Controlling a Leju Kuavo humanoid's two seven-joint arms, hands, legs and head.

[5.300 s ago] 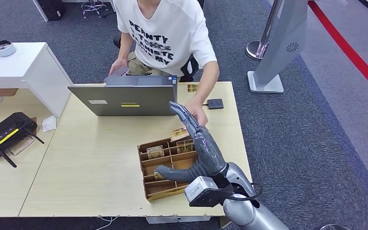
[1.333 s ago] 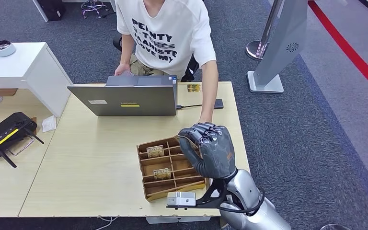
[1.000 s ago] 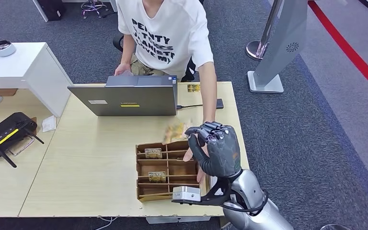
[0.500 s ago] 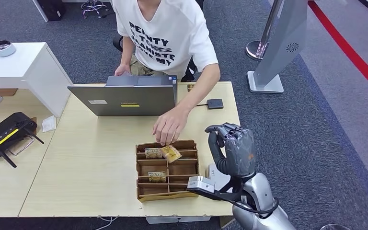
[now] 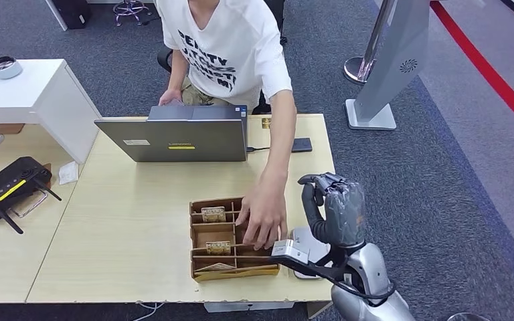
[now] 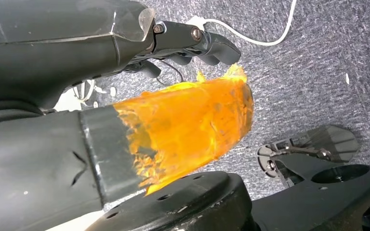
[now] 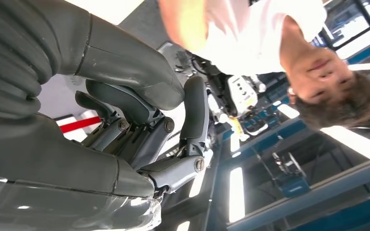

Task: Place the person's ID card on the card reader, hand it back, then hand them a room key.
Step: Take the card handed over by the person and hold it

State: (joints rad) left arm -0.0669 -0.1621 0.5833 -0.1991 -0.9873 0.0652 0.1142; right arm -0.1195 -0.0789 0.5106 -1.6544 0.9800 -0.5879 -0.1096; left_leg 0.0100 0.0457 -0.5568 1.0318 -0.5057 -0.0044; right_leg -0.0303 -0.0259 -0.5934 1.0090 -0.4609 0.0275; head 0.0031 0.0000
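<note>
Across the middle of the head view, the wooden table (image 5: 140,221) is taking up most of the space. The person (image 5: 231,47) is leaning in from 12 o'clock behind the open laptop (image 5: 174,139).

The cardboard tray (image 5: 199,271) is sitting toward 5 o'clock of the laptop. The person's hand (image 5: 262,217) is reaching right into its 3 o'clock side, so it looks like they're helping themselves.

The robot's right hand (image 5: 334,210) is hanging raised just at 3 o'clock of that hand. Its fingers are curling in on nothing, and the right wrist view is showing the same empty curl. The left hand (image 6: 183,125) is dangling down by the floor, with its fingers loose and apart and gripping nothing.

A pale flat device (image 5: 306,242) is lying under the right hand, and a small black box (image 5: 301,144) is sitting at 3 o'clock of the laptop. I honestly can't tell which one is the reader. Three cards (image 5: 213,214) are lying in the tray slots.

I'm not seeing the ID card anywhere, so I'm guessing the reader part and the hand-back are done. The robot isn't holding a key, so that last handover is either wrapping up or waiting to happen.
</note>
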